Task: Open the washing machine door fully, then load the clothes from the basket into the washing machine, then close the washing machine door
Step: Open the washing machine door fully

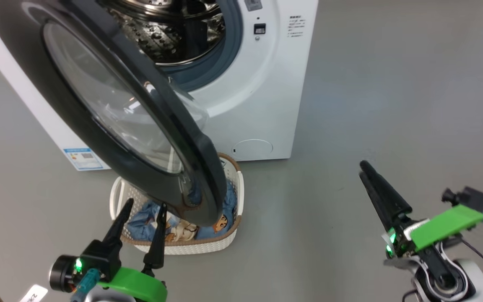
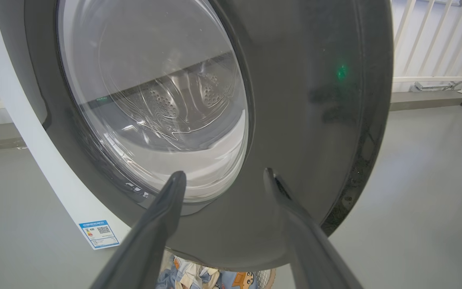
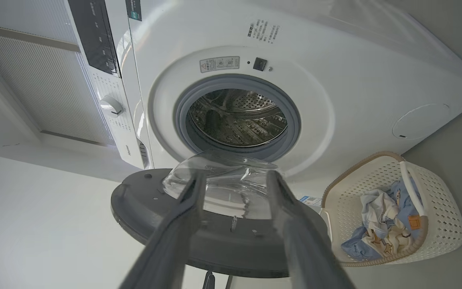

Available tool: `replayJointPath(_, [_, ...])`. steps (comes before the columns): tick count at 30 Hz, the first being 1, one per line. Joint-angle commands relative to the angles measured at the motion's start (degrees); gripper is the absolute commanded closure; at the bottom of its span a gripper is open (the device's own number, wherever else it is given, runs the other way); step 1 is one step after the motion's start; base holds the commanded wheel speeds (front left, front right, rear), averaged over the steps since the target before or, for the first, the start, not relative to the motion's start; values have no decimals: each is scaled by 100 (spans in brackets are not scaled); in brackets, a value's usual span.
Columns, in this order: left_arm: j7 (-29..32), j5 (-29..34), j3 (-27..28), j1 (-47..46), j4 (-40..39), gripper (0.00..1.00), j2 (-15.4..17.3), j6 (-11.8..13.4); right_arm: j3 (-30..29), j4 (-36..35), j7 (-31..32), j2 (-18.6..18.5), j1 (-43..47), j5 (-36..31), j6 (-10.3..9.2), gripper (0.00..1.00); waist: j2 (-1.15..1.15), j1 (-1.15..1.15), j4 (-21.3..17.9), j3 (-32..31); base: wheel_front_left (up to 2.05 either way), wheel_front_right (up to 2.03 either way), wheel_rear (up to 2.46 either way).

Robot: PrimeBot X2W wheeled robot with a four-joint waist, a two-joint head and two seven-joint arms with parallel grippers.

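Note:
The washing machine (image 1: pixel 266 92) stands with its steel drum (image 1: pixel 174 33) exposed. The washing machine door (image 1: pixel 27 46) is swung out toward me, and its lower rim hangs over the basket (image 1: pixel 191 247). Blue and cream clothes (image 1: pixel 138 228) lie in that basket. My left gripper (image 1: pixel 145 204) is open and empty, its fingertips just in front of the door's outer black ring (image 2: pixel 303 120), above the basket's near-left side. My right gripper (image 1: pixel 362 167) is off to the right over the floor. Its fingers stand apart, empty, and point at the door's inner side (image 3: pixel 142 200).
The floor all around is grey. A blue label sticker (image 1: pixel 83 158) marks the machine's lower left corner. A white railing (image 2: pixel 435 40) runs behind the door's right side. In the right wrist view the basket (image 3: pixel 443 216) sits beside the door with clothes (image 3: pixel 379 216) inside.

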Motion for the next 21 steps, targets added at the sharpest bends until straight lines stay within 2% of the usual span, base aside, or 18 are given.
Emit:
replayJointPath(1, [-46,79,212,-34,-106,0,102,-33,48,-276,-172,-47,103,-155,10,0,0,0,-95,-64,0,0,0])
replayJointPath(6, [-46,99,238,15,-86,0,102,-48,-27,-459,-722,-89,467,-611,10,0,0,0,-162,-116,0,0,0])
replayJointPath(13, [-46,102,277,95,-43,0,102,-65,-80,-353,-2139,-411,764,-2250,10,0,0,0,-210,-225,0,0,0])
replayJointPath(18, [-46,110,301,164,-27,0,102,-75,-402,-46,-2692,-623,830,-4109,10,0,0,0,-232,-315,0,0,0])
replayJointPath(21, [-46,109,311,193,-20,0,102,-83,-732,-32,-2746,-447,849,-5268,10,0,0,0,-236,-362,0,0,0])
